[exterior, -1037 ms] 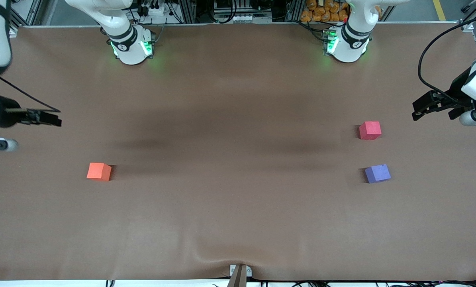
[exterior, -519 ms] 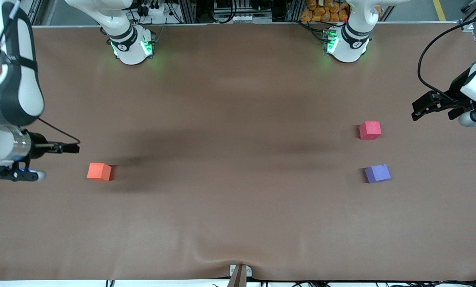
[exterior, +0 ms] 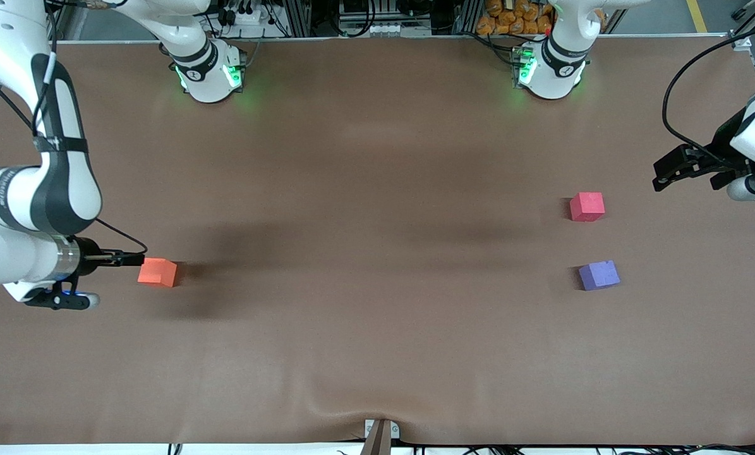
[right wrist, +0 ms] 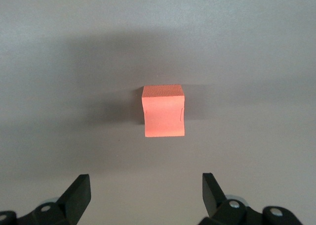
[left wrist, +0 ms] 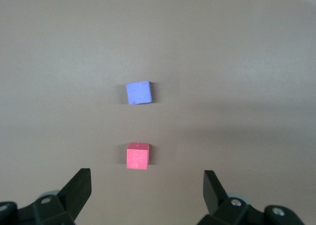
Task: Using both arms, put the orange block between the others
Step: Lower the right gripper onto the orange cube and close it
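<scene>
Nothing is placed yet: the orange block point(exterior: 157, 272) sits untouched toward the right arm's end of the counter point(exterior: 377, 354), well apart from the pinkish-red cube point(exterior: 587, 206) and purple-blue cube point(exterior: 598, 275). The right gripper point(exterior: 132, 258) hovers just beside it, fingers wide and empty. The left gripper point(exterior: 663, 175) waits near the cubes, fingers wide. The gap between the cubes looks unobstructed.

A brown table cover point(exterior: 377, 189) fills the frame, wrinkled at bottom centre beside a small bracket point(exterior: 380, 433). Along the top edge: metal framing point(exterior: 301, 16), cables point(exterior: 251, 16), and orange bags point(exterior: 516, 18).
</scene>
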